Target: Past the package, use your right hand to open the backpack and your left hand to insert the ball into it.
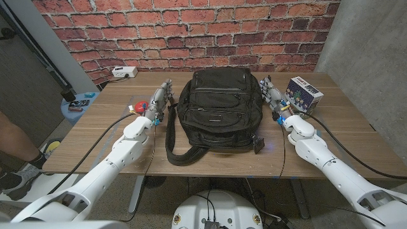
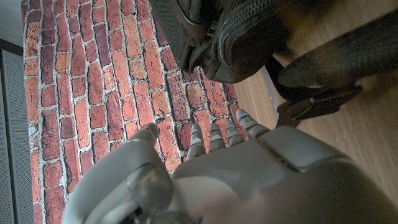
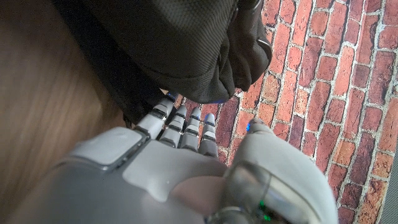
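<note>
A black backpack [image 1: 219,111] lies zipped in the middle of the wooden table [image 1: 95,137], its strap [image 1: 175,149] trailing toward the front edge. My left hand [image 1: 160,98] stands just off the bag's left side with fingers stretched out, holding nothing. A small red and blue ball [image 1: 137,107] sits just left of that hand, partly hidden by the wrist. My right hand [image 1: 272,94] stands at the bag's right side, fingers straight and empty, between the bag and the package [image 1: 303,94]. The wrist views show each hand [image 2: 217,168] [image 3: 180,162] close to the backpack [image 2: 249,37] [image 3: 186,43].
A white power strip [image 1: 124,72] lies at the table's back left against the brick wall. A blue stool [image 1: 76,103] with small items stands off the table's left side, and a person's leg [image 1: 13,137] shows at the picture's left edge.
</note>
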You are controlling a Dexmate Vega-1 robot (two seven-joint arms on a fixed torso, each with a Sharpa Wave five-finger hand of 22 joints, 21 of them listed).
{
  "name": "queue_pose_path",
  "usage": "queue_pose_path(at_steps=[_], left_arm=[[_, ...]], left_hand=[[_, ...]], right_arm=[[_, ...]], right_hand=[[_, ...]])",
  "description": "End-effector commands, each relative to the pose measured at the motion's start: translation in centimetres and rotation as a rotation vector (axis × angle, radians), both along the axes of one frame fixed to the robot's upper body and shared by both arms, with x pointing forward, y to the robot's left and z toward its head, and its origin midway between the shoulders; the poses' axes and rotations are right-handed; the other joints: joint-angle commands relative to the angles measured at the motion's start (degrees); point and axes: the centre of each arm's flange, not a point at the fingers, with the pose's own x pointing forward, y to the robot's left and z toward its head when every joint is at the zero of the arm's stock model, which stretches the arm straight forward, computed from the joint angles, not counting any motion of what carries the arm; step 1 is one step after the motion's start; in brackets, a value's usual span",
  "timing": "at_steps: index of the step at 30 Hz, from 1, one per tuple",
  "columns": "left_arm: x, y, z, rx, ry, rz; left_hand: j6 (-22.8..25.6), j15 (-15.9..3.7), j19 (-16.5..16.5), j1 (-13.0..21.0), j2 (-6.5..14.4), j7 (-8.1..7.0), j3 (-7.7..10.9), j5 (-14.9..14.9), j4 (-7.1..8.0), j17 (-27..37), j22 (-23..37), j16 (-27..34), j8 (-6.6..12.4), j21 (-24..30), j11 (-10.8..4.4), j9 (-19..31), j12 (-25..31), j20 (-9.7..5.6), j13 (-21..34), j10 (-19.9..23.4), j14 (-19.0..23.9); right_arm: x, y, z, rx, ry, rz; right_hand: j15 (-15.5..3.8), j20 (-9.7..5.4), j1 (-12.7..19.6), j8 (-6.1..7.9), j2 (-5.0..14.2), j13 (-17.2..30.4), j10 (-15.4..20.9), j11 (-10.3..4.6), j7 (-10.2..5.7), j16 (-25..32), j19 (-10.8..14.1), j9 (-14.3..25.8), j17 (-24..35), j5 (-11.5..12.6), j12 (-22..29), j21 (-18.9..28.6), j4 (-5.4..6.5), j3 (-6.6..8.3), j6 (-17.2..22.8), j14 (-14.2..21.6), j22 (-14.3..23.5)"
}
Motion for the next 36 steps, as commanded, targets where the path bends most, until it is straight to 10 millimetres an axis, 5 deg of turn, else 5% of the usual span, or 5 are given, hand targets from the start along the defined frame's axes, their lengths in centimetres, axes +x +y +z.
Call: queue_pose_path(at_steps=[1, 36], left_arm=[[-0.4, -0.2, -0.8, 0.002, 0.018, -0.011], [-1.6, 0.7, -0.2, 0.004, -0.034, -0.028]], left_hand=[[0.4, 0.41, 0.2, 0.6, 0.0, 0.26, 0.51, 0.3, -0.15, 0.3, 0.2, 0.4, 0.26, 0.3, -0.05, 0.1, 0.3, 0.41, 0.3, 0.4, 0.2], [1.1, 0.27, 0.6, 0.5, -0.3, 0.43, 1.45, 0.2, -0.78, 0.2, 0.2, 0.2, 0.28, -0.3, -0.02, 0.1, 0.2, 0.46, 0.3, 0.9, 0.4]], right_arm=[[-0.3, 0.4, -0.5, 0.010, -0.002, 0.008], [-3.4, 0.8, 0.1, -0.034, -0.059, -0.020]], right_hand=[[-2.41, -3.08, 0.7, 0.22, 0.19, 0.2, 0.3, 0.07, 0.02, 0.4, 0.4, 0.1, 0.3, 0.4, 0.2, 0.4, -0.03, 0.46, 0.4, 0.5, 0.3], [-2.23, -2.88, 1.0, 0.02, -0.23, 0.1, -0.2, 0.01, -0.06, 0.3, 0.3, -0.2, -0.3, 0.2, 0.1, 0.3, -0.90, 1.20, 0.1, 0.4, 0.3]])
